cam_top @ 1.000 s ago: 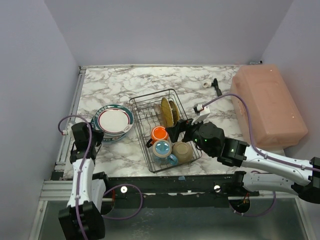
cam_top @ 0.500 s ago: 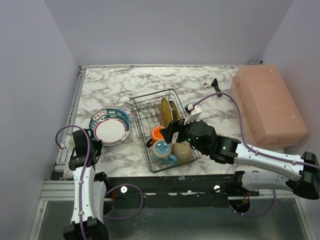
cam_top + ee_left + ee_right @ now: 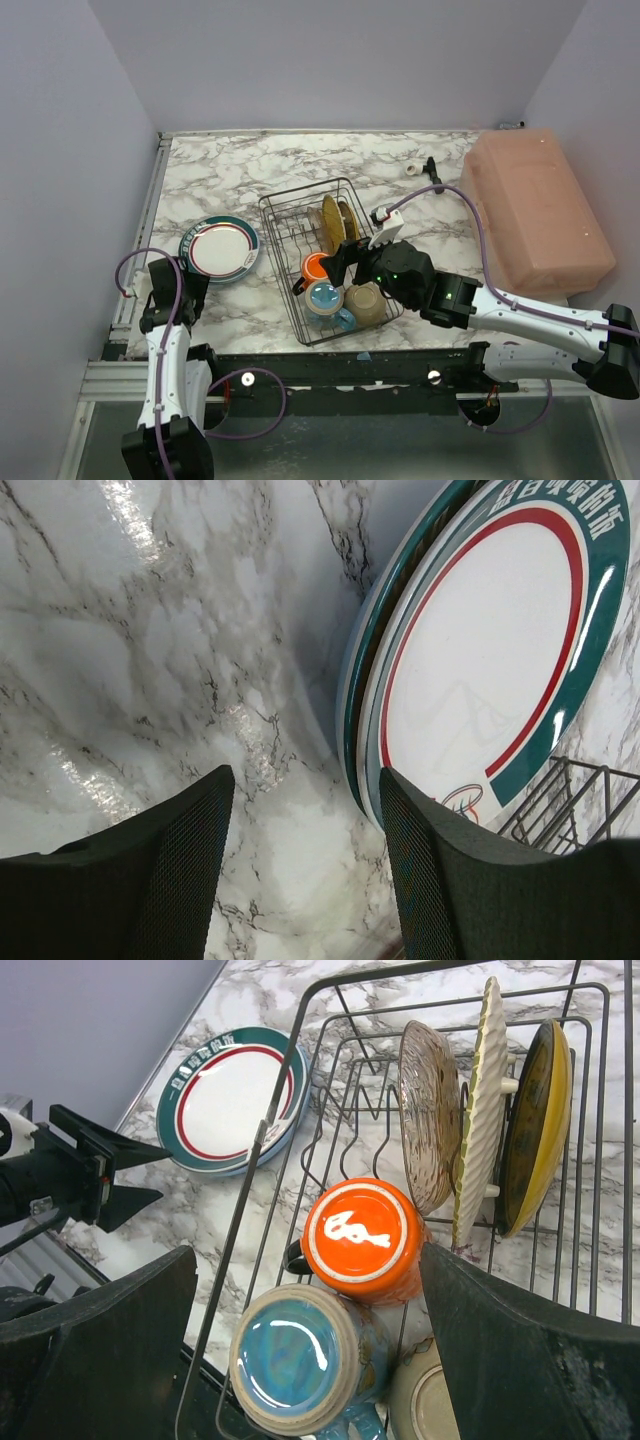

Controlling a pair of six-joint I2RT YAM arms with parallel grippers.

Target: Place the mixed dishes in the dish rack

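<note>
A green-rimmed white plate (image 3: 221, 249) tops a short stack on the marble, left of the dish rack (image 3: 283, 205); a blue plate's rim shows beneath it. My left gripper (image 3: 183, 283) is open at the stack's near-left rim. In the left wrist view the gripper (image 3: 305, 870) has bare marble between its fingers, and the plate (image 3: 490, 650) lies just beyond the right finger. Upside down in the rack (image 3: 270, 1140) are an orange mug (image 3: 365, 1235), a blue mug (image 3: 300, 1355) and a bowl (image 3: 430, 1405). Three plates stand in its tines: pinkish (image 3: 430, 1110), cream ribbed (image 3: 482, 1110), yellow dark-rimmed (image 3: 535, 1125). My right gripper (image 3: 308, 1250) hangs open above the mugs, holding nothing.
A large pink box (image 3: 535, 210) fills the right side of the table. A small black tool (image 3: 433, 172) and a small white object (image 3: 412, 170) lie behind the rack. The table's metal left edge (image 3: 140, 250) runs close beside the plates and my left arm.
The left gripper, shut a second ago at the plates' near rim, has opened and drawn back; the plates shifted slightly toward the near edge. The right arm barely moved and stayed over the mugs.
</note>
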